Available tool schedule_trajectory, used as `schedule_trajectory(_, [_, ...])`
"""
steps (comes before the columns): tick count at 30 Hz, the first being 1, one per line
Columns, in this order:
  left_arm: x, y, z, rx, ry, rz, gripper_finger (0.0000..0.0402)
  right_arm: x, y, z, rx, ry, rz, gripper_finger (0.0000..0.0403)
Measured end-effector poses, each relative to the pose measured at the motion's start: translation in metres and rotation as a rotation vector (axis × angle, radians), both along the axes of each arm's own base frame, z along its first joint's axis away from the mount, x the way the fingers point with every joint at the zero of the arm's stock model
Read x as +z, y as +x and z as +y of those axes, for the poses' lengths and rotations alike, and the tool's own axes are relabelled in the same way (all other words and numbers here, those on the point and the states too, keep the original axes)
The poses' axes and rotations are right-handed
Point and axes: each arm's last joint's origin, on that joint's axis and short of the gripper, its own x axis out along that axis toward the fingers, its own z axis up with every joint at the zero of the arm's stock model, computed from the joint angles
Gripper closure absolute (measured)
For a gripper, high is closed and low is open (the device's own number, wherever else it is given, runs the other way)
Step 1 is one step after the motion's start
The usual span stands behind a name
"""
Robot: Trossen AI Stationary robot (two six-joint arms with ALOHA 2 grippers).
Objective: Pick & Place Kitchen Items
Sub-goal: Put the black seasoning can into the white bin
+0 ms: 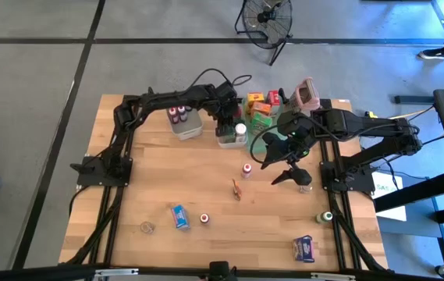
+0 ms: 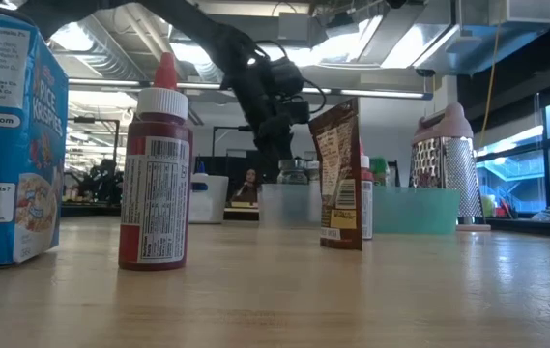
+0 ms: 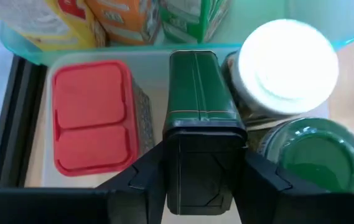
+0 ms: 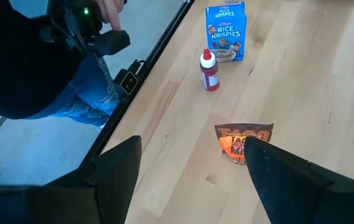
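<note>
In left claw (image 3: 198, 186), green tin (image 3: 195, 93), long axis pointing forward

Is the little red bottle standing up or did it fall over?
Standing up. In the low view the red bottle sits flat on the table with its pointed red cap straight up, beside the blue cereal box.

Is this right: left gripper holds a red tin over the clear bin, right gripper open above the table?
Not quite: the tin is dark green, not red, as the left wrist view shows. The left gripper does hold it over the clear bin, and the right gripper is open above the table.
</note>
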Motion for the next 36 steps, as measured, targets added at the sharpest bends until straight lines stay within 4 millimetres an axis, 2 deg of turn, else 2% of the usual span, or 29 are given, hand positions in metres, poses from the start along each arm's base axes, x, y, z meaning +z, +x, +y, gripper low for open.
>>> schedule_trajectory(11, [0.0025, -0.0025, -0.0012, 0.012, 0.015, 0.024, 0.0258, -0.0005, -0.0006, -0.0001, 0.001, -0.004, 0.007, 0.0116])
schedule_trajectory(36, [0.0048, 0.006, -0.0094, 0.008, 0.09, 0.008, 0.0258, -0.0004, -0.0005, 0.0001, 0.007, 0.0, 0.004, 0.0117])
